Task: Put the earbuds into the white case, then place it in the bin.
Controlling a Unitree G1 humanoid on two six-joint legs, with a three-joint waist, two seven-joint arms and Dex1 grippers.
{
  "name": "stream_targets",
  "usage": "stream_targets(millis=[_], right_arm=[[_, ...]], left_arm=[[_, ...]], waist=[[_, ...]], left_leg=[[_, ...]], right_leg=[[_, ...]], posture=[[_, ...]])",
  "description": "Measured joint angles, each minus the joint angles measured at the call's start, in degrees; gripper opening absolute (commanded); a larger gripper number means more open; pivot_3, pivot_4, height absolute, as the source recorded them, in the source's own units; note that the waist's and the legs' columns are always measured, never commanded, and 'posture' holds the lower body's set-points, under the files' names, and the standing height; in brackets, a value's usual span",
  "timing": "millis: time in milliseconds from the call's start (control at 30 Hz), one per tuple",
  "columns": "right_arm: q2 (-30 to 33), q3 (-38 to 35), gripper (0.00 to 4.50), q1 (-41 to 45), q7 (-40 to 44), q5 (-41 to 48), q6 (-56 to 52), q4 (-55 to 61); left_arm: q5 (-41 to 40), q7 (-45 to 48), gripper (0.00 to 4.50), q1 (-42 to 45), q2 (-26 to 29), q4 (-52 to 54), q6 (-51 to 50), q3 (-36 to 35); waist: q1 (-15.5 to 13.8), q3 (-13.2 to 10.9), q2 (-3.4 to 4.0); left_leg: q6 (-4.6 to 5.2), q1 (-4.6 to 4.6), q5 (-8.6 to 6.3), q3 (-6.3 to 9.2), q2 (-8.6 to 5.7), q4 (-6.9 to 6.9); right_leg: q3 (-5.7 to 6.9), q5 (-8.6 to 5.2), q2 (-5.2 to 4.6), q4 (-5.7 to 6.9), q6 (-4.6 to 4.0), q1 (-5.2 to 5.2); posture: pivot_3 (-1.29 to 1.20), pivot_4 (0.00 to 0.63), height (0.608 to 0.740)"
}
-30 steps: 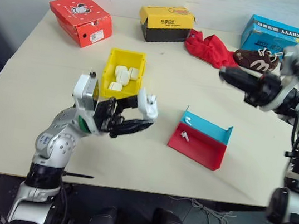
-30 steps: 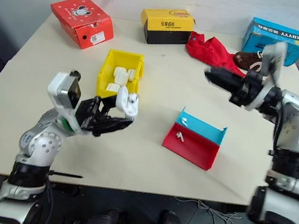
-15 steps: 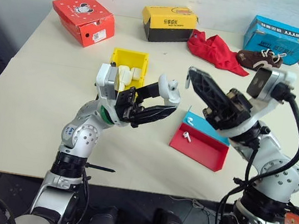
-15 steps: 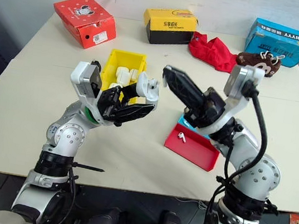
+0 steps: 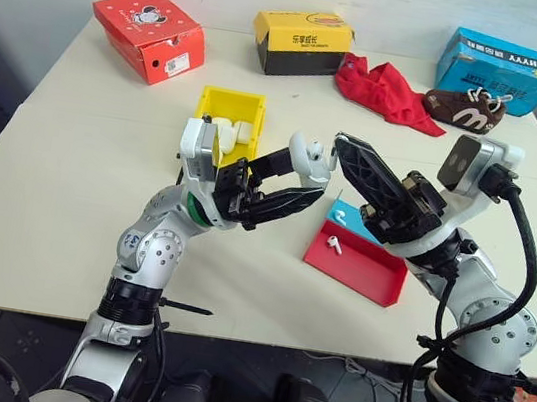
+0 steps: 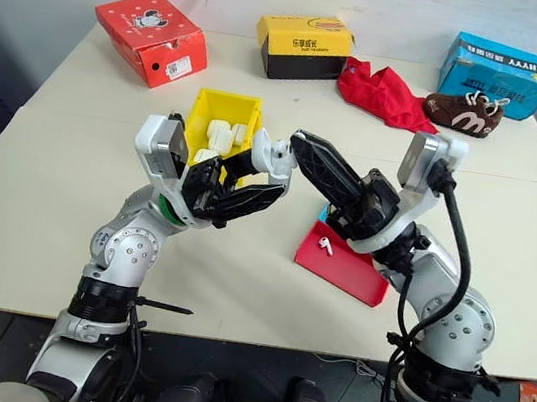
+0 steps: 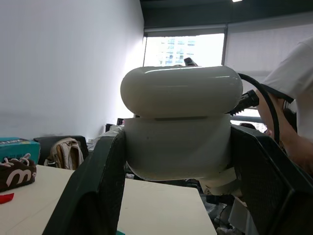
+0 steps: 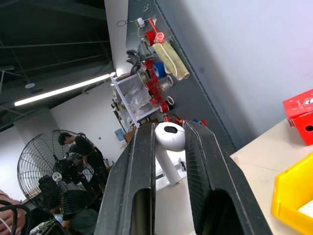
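The small glossy white rounded plastic charging case [image 7: 176,129] is clamped between the two black fingers of the left gripper [image 5: 292,179], lifted above the pale table [image 5: 69,181]. In the left wrist view its hinged lid looks open, with a thin seam between it and the pebble-shaped body. The right gripper [image 8: 170,139] is closed on one tiny glossy white stemmed earbud [image 8: 168,138], its bulb pinched between the fingertips and its stem hanging between the fingers. In the head views that gripper's tip sits just beside the case, the two arms meeting in mid-air over the table.

Below and to the right of the raised grippers lies a shallow red-and-blue tray [image 5: 369,274]; two more white earbuds [image 5: 334,242] rest inside it, one near the blue back wall and one on the red floor. The small bright yellow rectangular open-top plastic bin [image 5: 230,109] stands on the table behind the left arm, partly hidden by it, and holds several white cases [image 5: 226,130].

Along the far edge stand a red shoebox [image 5: 149,32], a yellow-and-black shoebox [image 5: 302,42] and a blue shoebox [image 5: 493,65]. A crumpled red cloth [image 5: 386,89] and a brown shoe [image 5: 464,108] lie between the last two. The wrist views show a person [image 8: 83,149] beside a standing fan [image 8: 44,181] and another person's arm [image 7: 283,98] in a white sleeve.
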State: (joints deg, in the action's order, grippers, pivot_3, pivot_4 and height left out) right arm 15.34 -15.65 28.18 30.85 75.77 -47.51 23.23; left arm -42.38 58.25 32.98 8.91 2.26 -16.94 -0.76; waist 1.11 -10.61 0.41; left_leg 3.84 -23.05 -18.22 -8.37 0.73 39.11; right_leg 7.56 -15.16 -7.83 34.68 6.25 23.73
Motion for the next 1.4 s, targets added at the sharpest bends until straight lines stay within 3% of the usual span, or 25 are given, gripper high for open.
stream_targets(millis=[300, 800, 1033, 1100, 1167, 1333, 1400], right_arm=[[0.54, 2.00, 0.42, -0.30, -2.27, 5.31, 0.20, -0.04], [3.20, 4.75, 0.42, -3.88, 0.57, 0.44, 5.02, 1.02], [5.66, 5.64, 2.81, -6.35, 1.15, -1.81, 4.90, 1.07], [8.06, 5.05, 3.46, -6.85, 1.34, -0.30, 4.33, 1.52], [14.46, 1.30, 4.18, -9.42, 2.24, 4.08, 2.24, 3.27], [23.04, -4.42, 4.18, -14.77, 4.69, 4.85, 1.16, 3.96], [26.00, -5.25, 3.77, -16.24, 7.46, 0.82, 2.13, 4.00]], left_arm=[[1.12, -1.21, 2.77, 0.02, -0.94, 0.06, 1.16, 0.69], [2.26, -3.07, 2.77, -0.33, -2.13, 0.00, 1.47, 1.28], [2.15, -3.20, 2.77, -0.22, -1.97, 0.09, 2.16, -0.21], [2.15, -2.87, 2.77, -0.27, -1.60, 0.74, 1.98, 0.10], [2.17, -1.74, 2.77, -0.77, 0.91, 1.88, 1.47, 0.22], [4.48, -0.39, 2.77, -2.58, 9.54, 1.98, -0.83, 0.13], [7.58, 0.46, 2.77, -2.69, 14.50, 1.98, -1.08, 0.94]], waist=[[-0.31, 0.00, 0.00], [-1.01, 0.00, 0.00], [-1.06, 0.00, 0.00], [-1.18, -0.01, -0.01], [-1.28, -0.01, -0.01], [-1.07, -0.01, -0.03], [-1.05, -0.01, -0.02]], left_leg=[[0.00, -0.01, 0.00, 0.02, 0.01, 0.00], [0.02, -0.02, -0.01, 0.02, 0.01, 0.00], [0.02, -0.05, -0.02, 0.02, 0.04, 0.00], [0.07, -0.07, -0.04, 0.03, 0.02, 0.00], [0.13, -0.08, -0.10, 0.05, 0.01, 0.00], [0.11, -0.07, -0.14, 0.04, 0.06, 0.00], [0.10, -0.06, -0.14, -0.01, 0.06, 0.00]], right_leg=[[-0.10, 0.00, -0.01, -0.03, 0.00, 0.00], [-0.07, 0.00, -0.02, -0.09, 0.00, 0.00], [-0.06, 0.00, -0.02, -0.14, 0.00, -0.01], [-0.04, 0.01, -0.05, -0.18, 0.01, -0.01], [-0.02, 0.01, -0.13, -0.25, 0.02, -0.04], [0.03, 0.01, -0.29, -0.29, 0.02, -0.04], [0.03, 0.01, -0.08, -0.29, 0.02, -0.04]], posture=[[0.00, 0.150, 0.740], [0.00, 0.150, 0.740], [0.00, 0.150, 0.740], [0.00, 0.150, 0.740], [0.00, 0.150, 0.740], [0.00, 0.150, 0.740], [0.00, 0.150, 0.740]])
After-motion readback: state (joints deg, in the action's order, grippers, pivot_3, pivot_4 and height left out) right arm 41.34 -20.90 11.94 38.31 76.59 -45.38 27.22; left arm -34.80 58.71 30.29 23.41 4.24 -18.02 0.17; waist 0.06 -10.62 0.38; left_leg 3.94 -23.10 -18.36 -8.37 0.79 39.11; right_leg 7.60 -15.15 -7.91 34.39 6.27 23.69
